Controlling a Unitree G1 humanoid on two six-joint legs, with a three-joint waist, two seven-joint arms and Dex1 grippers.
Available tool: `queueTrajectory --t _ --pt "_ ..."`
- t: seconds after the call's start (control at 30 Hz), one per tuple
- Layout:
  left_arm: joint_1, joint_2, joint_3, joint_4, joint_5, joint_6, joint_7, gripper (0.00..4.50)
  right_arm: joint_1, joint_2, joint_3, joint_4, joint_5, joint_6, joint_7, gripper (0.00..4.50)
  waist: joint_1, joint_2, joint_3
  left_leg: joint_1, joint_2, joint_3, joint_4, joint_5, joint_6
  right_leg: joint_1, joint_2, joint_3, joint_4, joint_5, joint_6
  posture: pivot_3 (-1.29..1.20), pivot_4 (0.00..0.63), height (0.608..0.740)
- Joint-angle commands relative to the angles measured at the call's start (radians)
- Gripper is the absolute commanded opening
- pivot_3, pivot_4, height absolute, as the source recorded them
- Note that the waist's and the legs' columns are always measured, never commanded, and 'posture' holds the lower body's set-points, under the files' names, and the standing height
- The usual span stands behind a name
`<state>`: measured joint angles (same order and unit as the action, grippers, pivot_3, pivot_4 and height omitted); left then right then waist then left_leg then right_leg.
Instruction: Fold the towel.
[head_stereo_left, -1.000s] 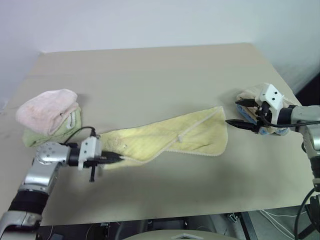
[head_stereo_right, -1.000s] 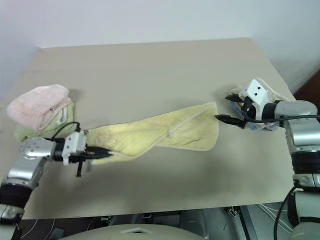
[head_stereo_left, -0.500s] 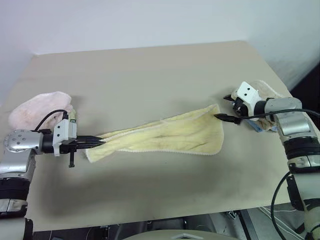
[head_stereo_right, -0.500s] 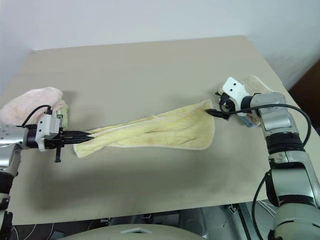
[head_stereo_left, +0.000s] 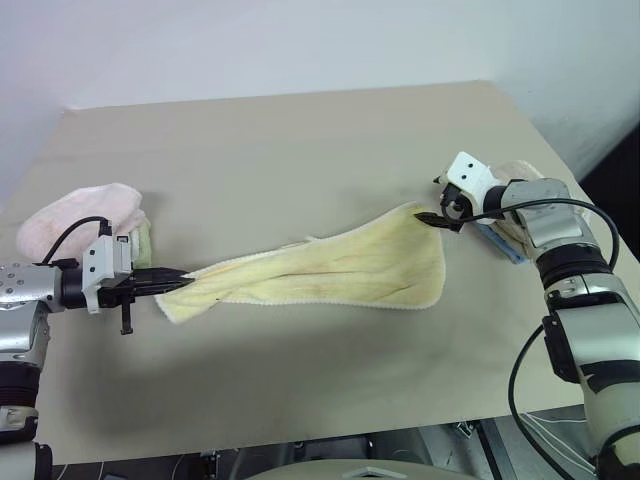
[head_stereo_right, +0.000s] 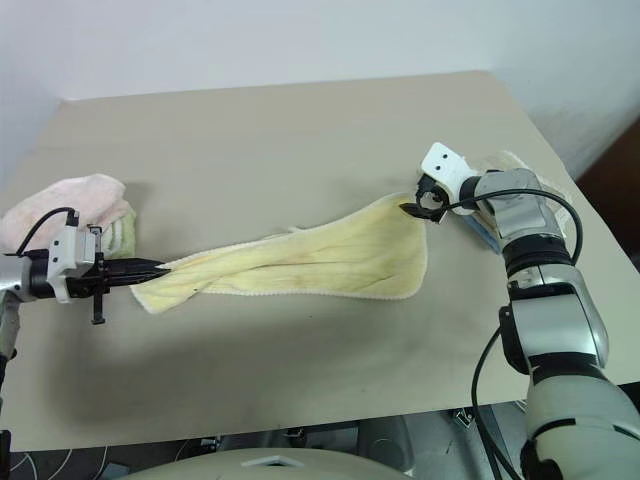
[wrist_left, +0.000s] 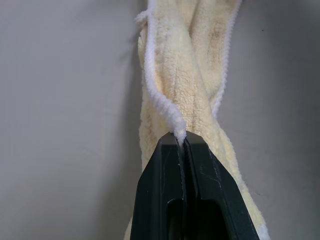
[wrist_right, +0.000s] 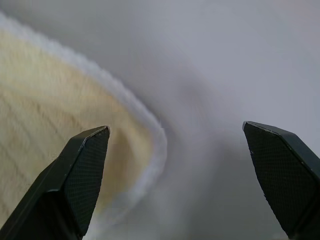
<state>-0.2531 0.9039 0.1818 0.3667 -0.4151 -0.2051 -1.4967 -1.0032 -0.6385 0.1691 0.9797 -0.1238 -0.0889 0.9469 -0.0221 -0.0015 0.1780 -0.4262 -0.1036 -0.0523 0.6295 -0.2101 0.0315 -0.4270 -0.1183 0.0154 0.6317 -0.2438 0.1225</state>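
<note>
The towel (head_stereo_left: 330, 270) is pale yellow with a whitish edge and lies stretched in a long twisted band across the table (head_stereo_left: 300, 130). My left gripper (head_stereo_left: 180, 283) is shut on its left end, holding that end a little above the table. The left wrist view shows the gripper (wrist_left: 181, 140) pinching the white piping of the towel (wrist_left: 185, 70). My right gripper (head_stereo_left: 436, 213) is open at the towel's far right corner. In the right wrist view the towel's rounded corner (wrist_right: 60, 120) lies by one finger (wrist_right: 82, 170), and nothing is gripped.
A pink folded towel (head_stereo_left: 85, 208) rests on a greenish one (head_stereo_left: 142, 240) at the table's left edge, just behind my left arm. Another pale folded cloth (head_stereo_left: 522, 172) lies at the right edge behind my right arm. The table's near edge runs below the towel.
My left gripper has pulled the towel's end to the left and slightly up, drawing the towel out long. My right gripper, still open, has moved forward and left to the towel's far right corner.
</note>
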Motion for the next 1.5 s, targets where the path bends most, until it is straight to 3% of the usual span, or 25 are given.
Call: queueTrajectory --t 0.03,0.17,0.27,0.63,0.93,1.33,1.5 --pt "-0.003 0.009 0.026 -0.03 -0.011 0.005 0.013 0.03 -0.052 0.008 -0.001 0.037 -0.014 -0.039 0.009 4.5 0.0 0.0 0.0 0.0 0.0 0.0 0.0 0.0 0.0 0.0 0.0 0.0 0.0 0.0 0.0 0.0 0.15 0.728" --pt "0.006 0.005 0.024 -0.056 -0.013 0.015 0.027 0.03 -0.06 0.016 0.005 0.067 -0.025 -0.061 0.024 4.5 0.001 0.0 0.0 0.0 -0.001 0.0 0.0 0.0 0.0 0.0 0.0 0.0 0.001 0.0 0.0 0.0 0.15 0.728" --pt "0.015 0.002 0.024 -0.072 -0.015 0.022 0.035 0.0 -0.06 0.02 0.006 0.077 -0.032 -0.07 0.031 3.92 0.001 0.0 0.0 0.0 -0.001 0.0 0.0 0.0 0.0 0.0 0.0 0.0 0.001 0.001 0.001 0.0 0.15 0.728" --pt "0.006 -0.002 0.019 -0.072 -0.014 0.024 0.04 0.0 -0.034 0.018 0.008 0.069 -0.052 -0.08 0.051 0.17 0.0 0.0 0.0 0.0 -0.001 -0.001 0.0 0.0 0.0 0.0 0.0 0.0 0.001 0.001 0.001 0.0 0.15 0.728" --pt "-0.068 -0.027 0.006 0.005 0.03 -0.007 0.089 0.0 -0.004 -0.03 -0.026 0.001 -0.028 -0.072 0.073 0.08 0.003 0.001 0.0 0.0 -0.002 -0.001 0.001 0.0 0.0 0.0 0.0 0.0 0.001 0.001 0.001 0.0 0.15 0.728" --pt "-0.533 -0.185 -0.068 0.525 0.285 -0.167 0.486 0.0 -0.027 -0.076 -0.15 -0.03 0.023 0.023 -0.141 0.08 0.006 0.0 0.0 0.0 -0.004 -0.003 0.001 0.002 0.001 0.002 -0.001 0.0 0.005 0.003 0.005 0.0 0.15 0.728" --pt "-0.752 -0.254 -0.096 0.73 0.369 -0.239 0.684 0.0 -0.085 -0.056 -0.2 0.018 0.036 0.01 -0.338 0.08 0.006 -0.002 0.001 -0.001 -0.005 -0.002 0.002 0.002 0.001 0.0 -0.001 0.0 0.011 0.004 0.005 0.0 0.15 0.728"
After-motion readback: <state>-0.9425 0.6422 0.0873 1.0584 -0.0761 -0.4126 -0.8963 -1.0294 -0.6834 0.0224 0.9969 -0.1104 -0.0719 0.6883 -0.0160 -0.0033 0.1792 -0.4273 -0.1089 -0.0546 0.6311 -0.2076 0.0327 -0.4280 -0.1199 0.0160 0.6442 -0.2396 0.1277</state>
